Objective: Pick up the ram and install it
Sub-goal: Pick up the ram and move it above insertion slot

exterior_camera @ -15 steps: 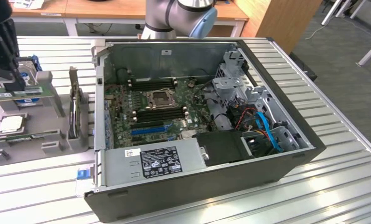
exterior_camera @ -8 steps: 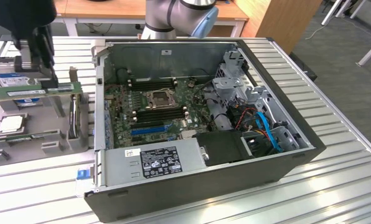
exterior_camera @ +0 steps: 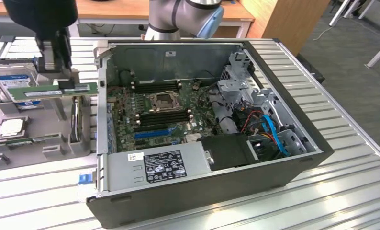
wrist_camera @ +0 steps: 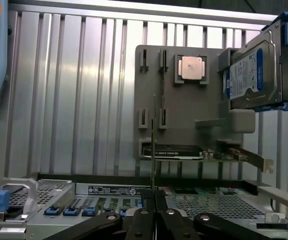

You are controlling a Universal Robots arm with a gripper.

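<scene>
Gripper (wrist_camera: 155, 197) was pinched nearly closed on the ram (wrist_camera: 154, 135), clamped across its flat faces. In the wrist view I saw the stick edge-on, a thin line.

In the exterior view the ram (exterior_camera: 50, 90) hung level outside the computer case (exterior_camera: 209, 191). It sat just off the case's side wall on the exterior view's left, raised clear of the gray holder (exterior_camera: 52, 146) standing beside the case. I judged pick-up done.

Install was not done. The ram was not over the case opening, and inside the case the black memory slots (exterior_camera: 164, 118) on the motherboard (exterior_camera: 184, 127) looked empty to me. By my read, carrying it over, lining it up and seating it were all left.

Hard to make out:
- Slot latches inside the case: I couldn't tell if they were open or closed.
- Ram's chips and notch: lost to the edge-on angle, too small in the exterior view.
- Arm (exterior_camera: 184, 14) beyond the case's far wall: cut off at the frame edge.
</scene>
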